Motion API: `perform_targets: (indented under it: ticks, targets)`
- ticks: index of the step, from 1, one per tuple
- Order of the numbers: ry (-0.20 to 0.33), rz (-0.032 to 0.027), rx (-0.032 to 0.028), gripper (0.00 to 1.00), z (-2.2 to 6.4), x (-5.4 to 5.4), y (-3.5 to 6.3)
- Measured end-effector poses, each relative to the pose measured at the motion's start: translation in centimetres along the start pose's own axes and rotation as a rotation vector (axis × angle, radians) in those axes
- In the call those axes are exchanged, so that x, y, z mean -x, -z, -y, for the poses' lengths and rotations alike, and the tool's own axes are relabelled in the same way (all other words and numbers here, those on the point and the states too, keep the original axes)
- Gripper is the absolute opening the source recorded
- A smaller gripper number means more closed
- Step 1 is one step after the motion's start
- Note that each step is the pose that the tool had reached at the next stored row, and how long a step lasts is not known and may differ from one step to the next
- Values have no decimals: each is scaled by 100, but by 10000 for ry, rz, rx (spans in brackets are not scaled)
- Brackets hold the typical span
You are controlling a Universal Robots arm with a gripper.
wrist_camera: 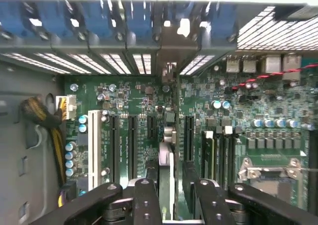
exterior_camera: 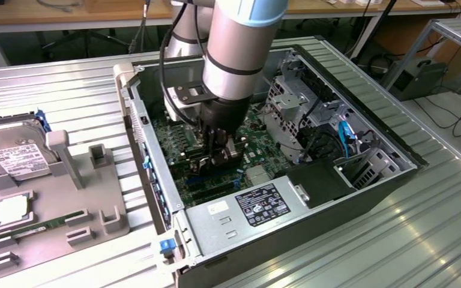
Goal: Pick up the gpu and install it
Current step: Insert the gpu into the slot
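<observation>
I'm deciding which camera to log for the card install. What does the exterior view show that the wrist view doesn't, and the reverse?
Exterior view alone: the arm reaching into the open computer case, and a grey tray beside it carrying a hard drive. Wrist view alone: the gpu seen edge-on, standing among the expansion slots, its bracket at the rear slot opening. Both: the gripper open around the gpu above the green motherboard.

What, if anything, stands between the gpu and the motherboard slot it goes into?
Nothing visible does. The gpu, edge-on between the open fingers, stands in its slot on the motherboard between empty black slots; no cable or part crosses under it, though the card hides its own slot.
</observation>
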State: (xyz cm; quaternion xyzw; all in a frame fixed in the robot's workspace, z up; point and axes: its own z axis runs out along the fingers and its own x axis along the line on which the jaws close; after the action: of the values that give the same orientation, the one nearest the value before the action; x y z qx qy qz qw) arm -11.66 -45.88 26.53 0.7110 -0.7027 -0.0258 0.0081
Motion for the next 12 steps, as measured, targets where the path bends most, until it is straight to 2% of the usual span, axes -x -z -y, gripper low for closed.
perform_targets:
  ticks: [2, 3, 5, 6, 12]
  targets:
    - [1, -1, 0, 32, -7, 4, 155]
    - [2, 0, 0, 26, -10, 13, 181]
    - [1, -11, -6, 13, -31, 52, 179]
    - [4, -16, -10, 11, -47, 69, 176]
    - [39, -32, -11, 11, -72, 68, 115]
